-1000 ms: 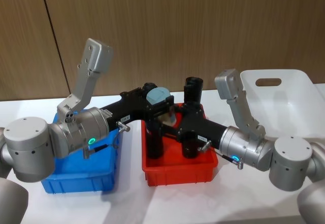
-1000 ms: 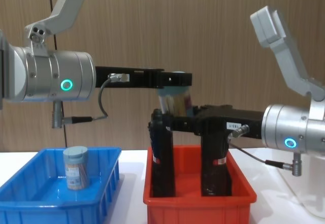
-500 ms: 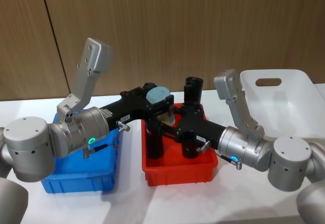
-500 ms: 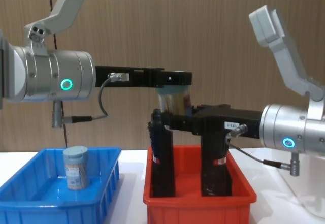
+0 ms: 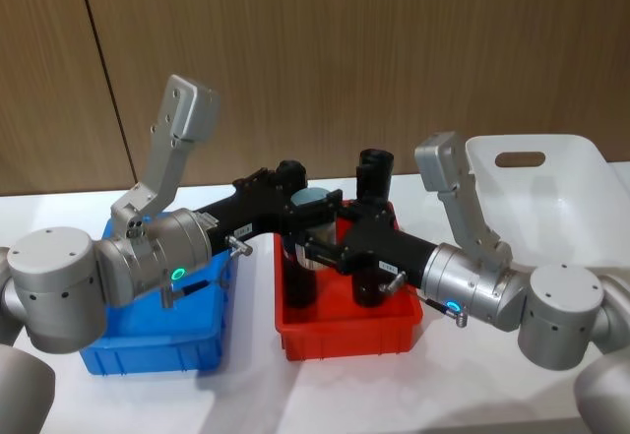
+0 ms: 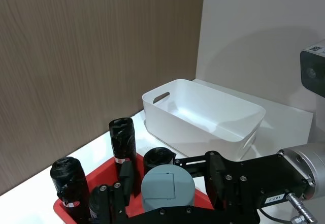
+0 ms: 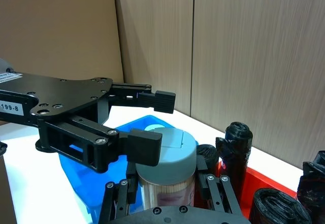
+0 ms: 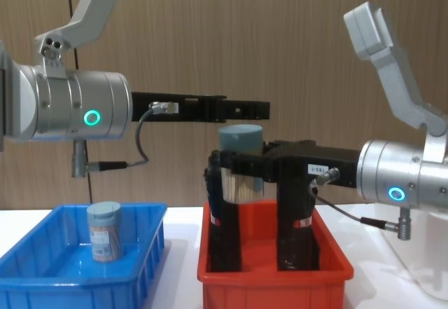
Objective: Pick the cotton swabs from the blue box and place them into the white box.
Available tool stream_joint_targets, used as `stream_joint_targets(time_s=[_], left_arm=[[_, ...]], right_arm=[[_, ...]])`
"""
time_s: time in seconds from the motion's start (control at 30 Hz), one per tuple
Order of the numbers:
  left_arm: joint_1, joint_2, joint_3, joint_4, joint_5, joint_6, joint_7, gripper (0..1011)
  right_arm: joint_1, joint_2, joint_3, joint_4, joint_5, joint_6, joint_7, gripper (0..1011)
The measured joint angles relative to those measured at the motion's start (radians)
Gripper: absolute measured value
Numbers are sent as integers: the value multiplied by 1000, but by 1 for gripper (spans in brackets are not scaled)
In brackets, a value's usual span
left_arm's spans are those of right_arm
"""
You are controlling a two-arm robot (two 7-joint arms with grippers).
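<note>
One jar of cotton swabs [image 8: 240, 162], clear with a grey-blue lid, hangs upright above the red bin, and my right gripper [image 8: 234, 174] is shut on its body from the right. My left gripper [image 8: 245, 107] stands open just above the lid; in the right wrist view its fingers [image 7: 145, 146] are spread above it. A second jar [image 8: 105, 232] stands in the blue box [image 8: 38, 281] on the left. The white box [image 5: 551, 203] sits at the far right.
A red bin [image 5: 345, 341] lies between the blue box and the white box, under both grippers, with several tall black cylinders [image 8: 297, 218] standing in it. A wood-panel wall runs close behind the table.
My left gripper has let go of the jar and opened. The right gripper has closed on it, and the jar now sits a little lower, below the left fingers.
</note>
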Motion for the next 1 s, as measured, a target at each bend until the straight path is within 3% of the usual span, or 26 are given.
stream_joint_targets(time_s=[0.1, 1.0], left_arm=[[0, 0, 0, 0, 0, 0, 0, 1004], [0, 0, -1, -1, 0, -2, 0, 1004]], right_arm=[[0, 0, -1, -1, 1, -1, 0, 677], [-16, 15, -3, -20, 26, -6, -11, 677]])
